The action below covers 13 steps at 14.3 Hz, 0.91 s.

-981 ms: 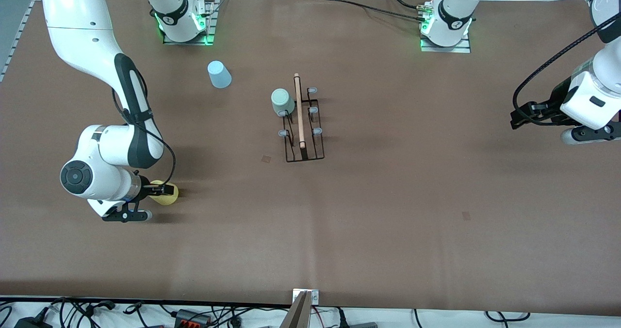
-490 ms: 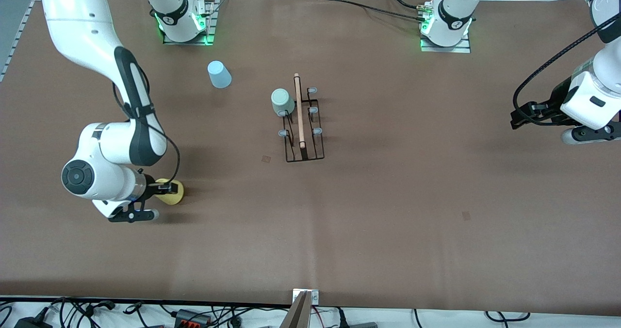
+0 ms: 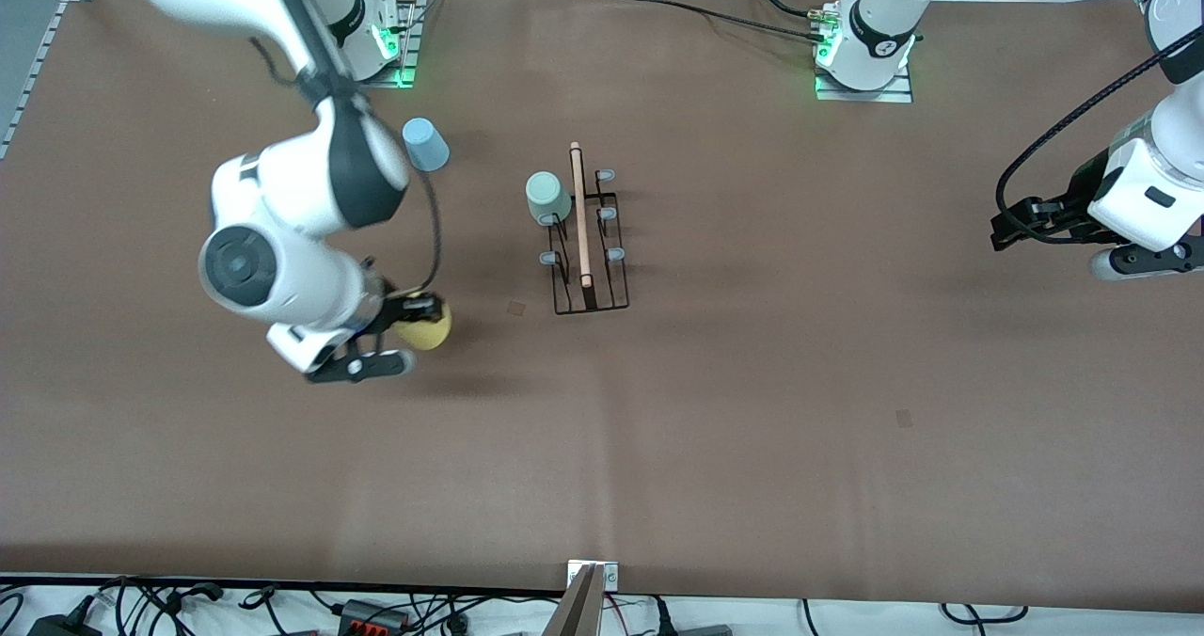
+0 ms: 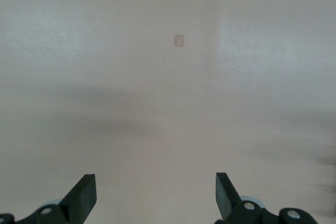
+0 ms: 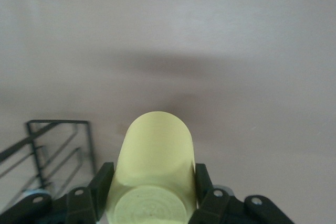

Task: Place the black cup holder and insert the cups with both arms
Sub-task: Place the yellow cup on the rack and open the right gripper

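While the brown table (image 3: 752,410) was spread under both arms, the right arm (image 3: 282,213) was seen reaching out from its base toward the middle, raised above the surface. The left arm (image 3: 1152,184) was held waiting at its own end of the table, its gripper (image 3: 1005,227) hanging over bare tabletop; in the left wrist view the left gripper (image 4: 156,195) was shown with its 2 fingers (image 4: 84,195) spread wide and nothing between them.

The black cup holder (image 3: 588,241) was set upright near the table's middle, its wooden rod handle (image 3: 580,214) running along the top. On 1 of its pegs, at the end nearer the robots' bases, the mint green cup (image 3: 546,198) was seated upside down. The remaining 5 pegs (image 3: 615,255) were left bare. The light blue cup (image 3: 425,144) was standing upside down on the table, toward the right arm's end and farther from the front camera than the holder.

The yellow cup (image 3: 425,325) was carried by the right gripper (image 3: 414,314) above the table, beside the holder toward the right arm's end. In the right wrist view the yellow cup (image 5: 153,174) was clamped at its sides by the right gripper (image 5: 152,184), 1 finger (image 5: 102,182) pressed against each side, with part of the holder's wire base (image 5: 58,150) seen below.
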Motion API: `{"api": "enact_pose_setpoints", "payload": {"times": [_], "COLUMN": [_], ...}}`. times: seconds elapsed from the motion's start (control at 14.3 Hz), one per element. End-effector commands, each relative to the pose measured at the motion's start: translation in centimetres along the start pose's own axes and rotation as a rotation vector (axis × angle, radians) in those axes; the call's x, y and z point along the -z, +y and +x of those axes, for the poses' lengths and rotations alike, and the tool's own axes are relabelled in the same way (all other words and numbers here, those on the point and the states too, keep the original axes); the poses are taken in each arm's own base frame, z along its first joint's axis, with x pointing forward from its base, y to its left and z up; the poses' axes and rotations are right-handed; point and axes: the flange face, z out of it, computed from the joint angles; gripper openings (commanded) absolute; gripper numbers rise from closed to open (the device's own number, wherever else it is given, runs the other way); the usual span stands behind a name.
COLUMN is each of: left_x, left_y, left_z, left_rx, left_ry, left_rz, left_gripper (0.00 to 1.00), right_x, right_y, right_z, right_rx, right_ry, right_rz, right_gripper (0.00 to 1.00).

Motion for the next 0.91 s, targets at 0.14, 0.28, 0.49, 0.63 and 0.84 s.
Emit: {"api": "enact_pose_setpoints", "payload": {"times": [0.14,0.28,0.49,0.63,0.84], "left_x": [0.7,0.7,0.8,0.7,0.8], "left_y": [-0.3,-0.3,-0.3,-0.3,-0.3], "left_z": [-0.7,-0.7,-0.7,-0.7,-0.7], "left_rx": [-0.017,-0.017,-0.017,-0.017,-0.017], "left_ry": [0.0,0.0,0.002,0.0,0.002], "left_rz": [0.003,0.003,0.003,0.003,0.003], "left_gripper": [1.0,1.0,1.0,1.0,1.0], "right_x": [-0.6,-2.0,-3.8,-4.6,-5.8], "right_y": [-10.8,-12.4,-13.0,-13.8,-15.5], "right_z": [-4.3,-5.0,-5.0,-5.4,-5.8], "right_rx": [-0.106,-0.113,-0.105,-0.098,-0.085], "right_ry": [-0.016,-0.027,-0.042,-0.059,-0.059], "right_rz": [-0.019,-0.028,-0.036,-0.031,-0.012], "right_gripper": [0.24,0.24,0.24,0.24,0.24]}}
